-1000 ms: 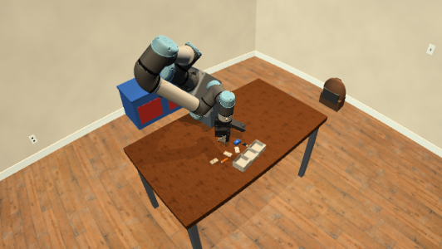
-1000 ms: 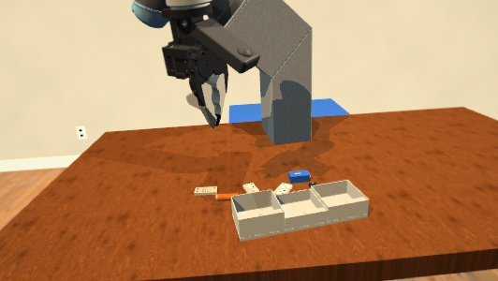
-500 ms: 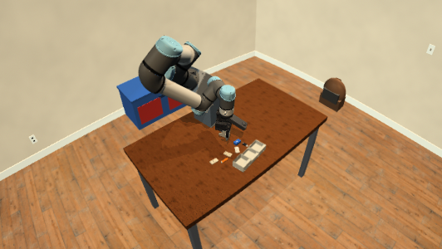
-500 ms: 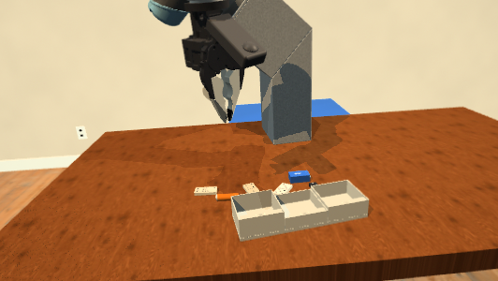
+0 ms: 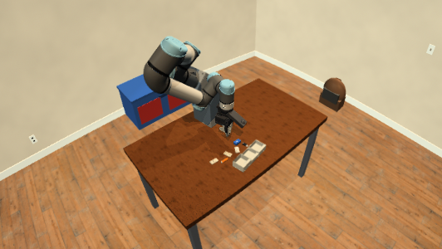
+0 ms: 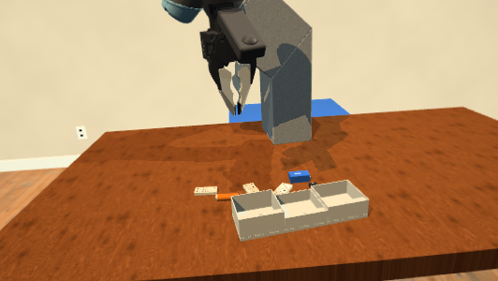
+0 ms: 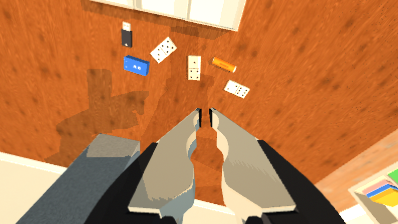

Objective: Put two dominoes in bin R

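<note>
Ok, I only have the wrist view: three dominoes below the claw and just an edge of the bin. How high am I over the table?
Observer: High. In the exterior view the claw hangs well above the table, shut with nothing in it.
Operator: And the bin, anything in it yet?
Observer: No. The bin stands upright with three compartments in a row, and none holds a domino. I cannot read which one is marked R.
</note>
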